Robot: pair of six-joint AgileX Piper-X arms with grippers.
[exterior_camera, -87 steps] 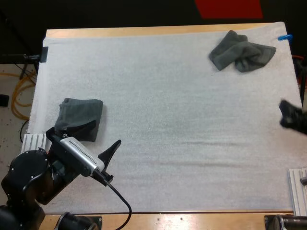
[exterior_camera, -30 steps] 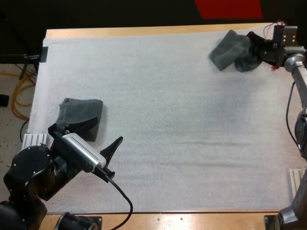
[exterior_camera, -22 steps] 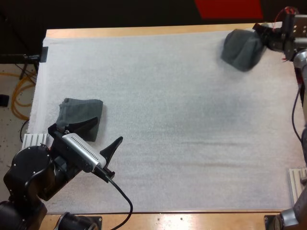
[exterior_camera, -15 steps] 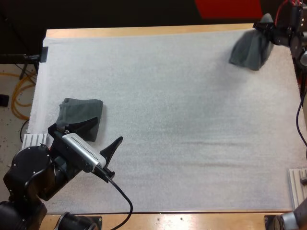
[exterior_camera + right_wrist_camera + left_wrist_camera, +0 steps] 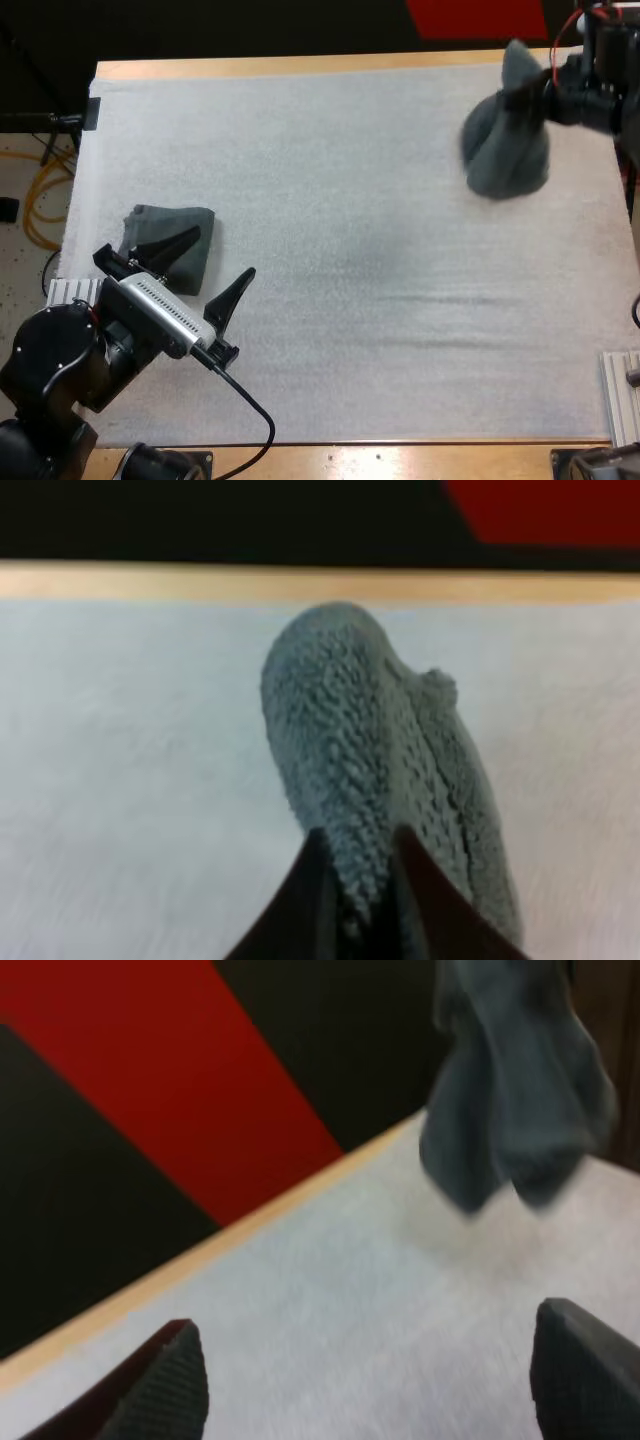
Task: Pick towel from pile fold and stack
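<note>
Crumpled towel (image 5: 507, 150): 1; folded towel (image 5: 160, 219): 1

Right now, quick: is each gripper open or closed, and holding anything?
Left gripper: open, holding nothing.
Right gripper: shut on the crumpled towel, which hangs from it.

High camera looks down; wrist cameras share the towel (image 5: 505, 150).
</note>
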